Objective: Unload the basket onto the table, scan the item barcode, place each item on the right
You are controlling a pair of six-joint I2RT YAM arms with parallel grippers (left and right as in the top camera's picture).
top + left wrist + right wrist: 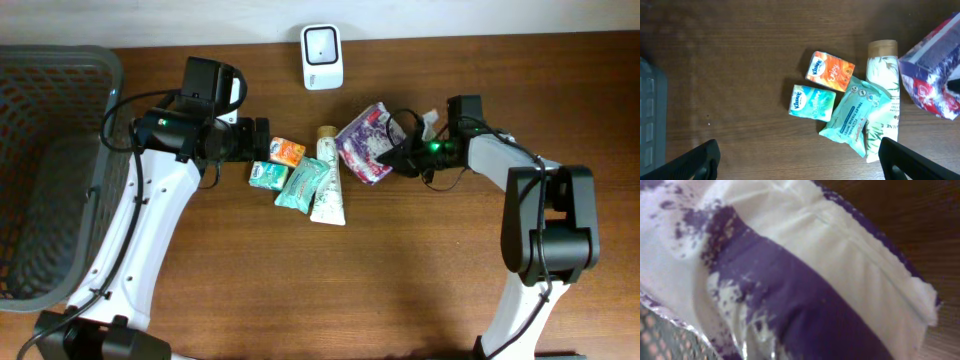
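A purple and white packet lies tilted right of centre, and my right gripper is shut on its right edge. That packet fills the right wrist view and hides the fingers. The white barcode scanner stands at the table's back edge. My left gripper hovers open just left of the item pile. In the left wrist view the left gripper has nothing between its fingers, and the packet shows at the right edge.
An orange tissue pack, a teal tissue pack, a green wipes pouch and a white tube lie clustered mid-table. A dark mesh basket stands at the far left.
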